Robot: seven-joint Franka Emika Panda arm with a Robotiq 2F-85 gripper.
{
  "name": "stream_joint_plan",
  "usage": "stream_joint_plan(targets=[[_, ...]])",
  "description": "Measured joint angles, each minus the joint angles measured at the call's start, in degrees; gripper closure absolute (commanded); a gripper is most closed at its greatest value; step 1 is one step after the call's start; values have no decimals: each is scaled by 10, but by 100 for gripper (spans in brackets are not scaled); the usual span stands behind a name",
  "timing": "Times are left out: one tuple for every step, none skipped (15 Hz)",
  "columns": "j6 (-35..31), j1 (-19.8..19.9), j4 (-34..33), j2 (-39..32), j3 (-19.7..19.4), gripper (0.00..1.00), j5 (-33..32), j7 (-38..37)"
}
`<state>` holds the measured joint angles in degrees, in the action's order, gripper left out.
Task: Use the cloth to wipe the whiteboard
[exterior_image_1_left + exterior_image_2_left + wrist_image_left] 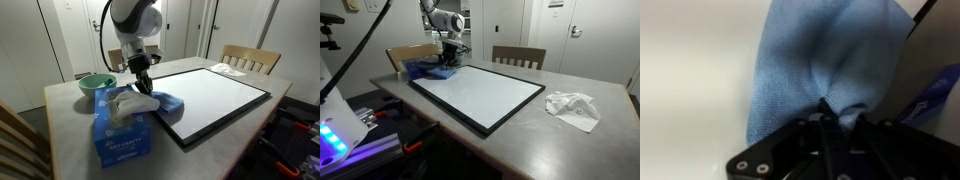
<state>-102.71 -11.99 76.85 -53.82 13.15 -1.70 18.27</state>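
Grey table [62,112] carries all items, and wooden chairs [518,55] stand along its far side. The whiteboard [215,95], white-faced with a thin black frame, lies flat on the tabletop and takes up most of the middle; its surface reads clean in both exterior views. The robot arm [135,18] reaches down over one corner of the board. A blue tissue box [122,142] with white tissue standing out of its top sits just beside that corner, off the board. A green bowl [96,86] rests on the table behind the box. A crumpled white sheet [572,105] lies on the table well apart from the board, on the side away from the arm. The cloth [830,60], blue and soft, is spread on the white surface at the corner below the arm, its free end near the frame; in an exterior view it shows as a blue patch [166,100] next to the tissue box. The gripper [830,114] points down, fingers pressed together and pinching a gathered fold of the cloth against the board.
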Motion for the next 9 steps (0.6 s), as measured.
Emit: stream_joint_plan(targets=[[-18,1,21,12,0,98,0,9],[-39,3,44,25,0,98,0,16],[-63,4,68,39,0,98,0,21],[-88,6,94,54,0,98,0,23],[-114,8,120,68,0,98,0,23],[-141,11,146,83,0,98,1,23],[-168,14,172,97,1,98,6,23],[-191,20,195,109,4,98,21,23],[-209,30,216,119,9,98,41,23]])
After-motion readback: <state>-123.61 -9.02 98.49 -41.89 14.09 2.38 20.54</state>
